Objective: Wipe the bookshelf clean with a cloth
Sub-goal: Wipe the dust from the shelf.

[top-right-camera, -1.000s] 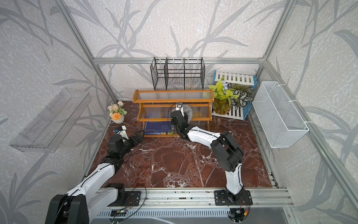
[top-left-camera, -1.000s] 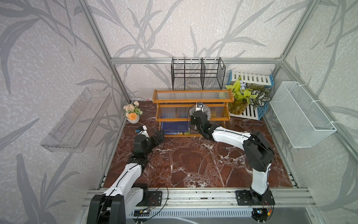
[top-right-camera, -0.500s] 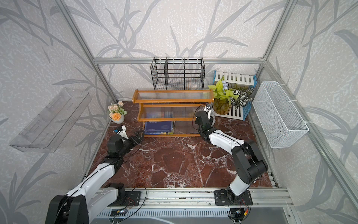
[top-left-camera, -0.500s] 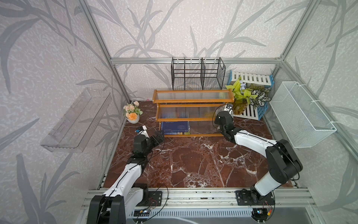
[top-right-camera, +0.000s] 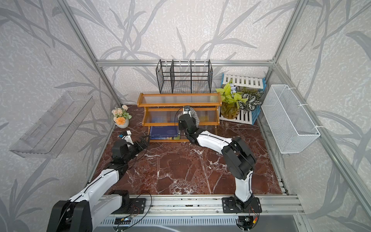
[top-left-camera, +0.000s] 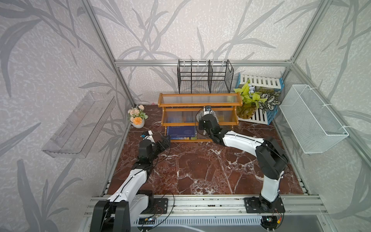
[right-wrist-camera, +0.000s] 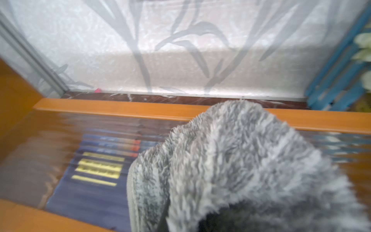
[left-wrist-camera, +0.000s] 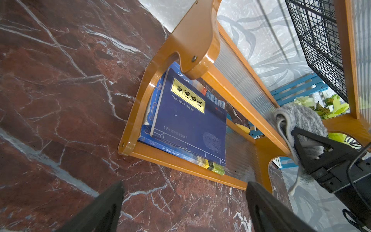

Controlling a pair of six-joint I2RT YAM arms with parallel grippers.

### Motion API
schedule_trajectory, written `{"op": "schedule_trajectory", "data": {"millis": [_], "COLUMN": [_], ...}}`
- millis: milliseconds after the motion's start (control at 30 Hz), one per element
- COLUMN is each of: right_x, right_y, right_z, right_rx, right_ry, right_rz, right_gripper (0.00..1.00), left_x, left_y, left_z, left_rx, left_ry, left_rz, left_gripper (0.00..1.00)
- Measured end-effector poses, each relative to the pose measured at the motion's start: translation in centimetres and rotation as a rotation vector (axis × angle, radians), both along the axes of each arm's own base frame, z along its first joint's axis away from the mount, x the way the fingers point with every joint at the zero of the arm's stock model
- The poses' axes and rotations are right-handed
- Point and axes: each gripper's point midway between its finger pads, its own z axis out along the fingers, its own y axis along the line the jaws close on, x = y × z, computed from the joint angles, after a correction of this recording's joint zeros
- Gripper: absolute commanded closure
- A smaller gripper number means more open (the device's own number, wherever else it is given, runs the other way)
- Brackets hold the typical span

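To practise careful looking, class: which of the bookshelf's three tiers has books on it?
The bottom tier: a stack of books, dark blue on top, lies on it. The middle tier and top tier hold none.

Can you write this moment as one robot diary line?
right fingers: shut on cloth | cloth: on bookshelf middle tier | left fingers: open, empty, near bottom tier

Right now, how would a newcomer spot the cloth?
Find the orange-brown bookshelf at the back of the marble table. At its middle tier, the right gripper is shut on the cloth. It is the only fuzzy grey thing there, unlike the glossy frame and blue books below.
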Motion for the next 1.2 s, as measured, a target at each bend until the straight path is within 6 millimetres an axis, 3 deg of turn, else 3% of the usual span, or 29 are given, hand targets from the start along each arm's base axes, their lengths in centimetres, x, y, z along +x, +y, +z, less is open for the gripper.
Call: {"op": "schedule_trajectory", "data": {"millis": [133,300,667,867,1033,1200], "right_x": [-0.2,-0.4,-1.7,-2.3,-2.5,-4.0], "right_y": [5.7,11.2,18.9,20.5,20.3,19.4], "right_z": [0.2,0.3,0.5,0.6,0.2,0.5], "right_rx": [0.002,0.008,0.065,0.073,0.069,0.055], "right_ry": [-0.011,-0.022,0.002,0.028,0.028,0.024], "right_rz": [0.083,0.15,0.336,0.409,0.418,0.464], "right_gripper": [1.0,1.0,1.0,1.0,1.0,1.0], "left_x": [-0.2,-1.0,-2.2,-2.2,-2.2,-2.2], "left_y": [-0.2,-0.2,0.5,0.5,0.5,0.6], "left_z": [-0.3,-1.0,-1.3,-1.3,-1.2,-1.1], "left_rx": [-0.007,-0.017,-0.042,-0.053,-0.053,-0.052], "left_ry": [0.007,0.018,0.006,0.008,0.007,0.002], "left_rz": [-0.012,-0.007,0.045,0.049,0.049,0.052], "left_gripper": [0.01,0.01,0.01,0.01,0.01,0.01]}}
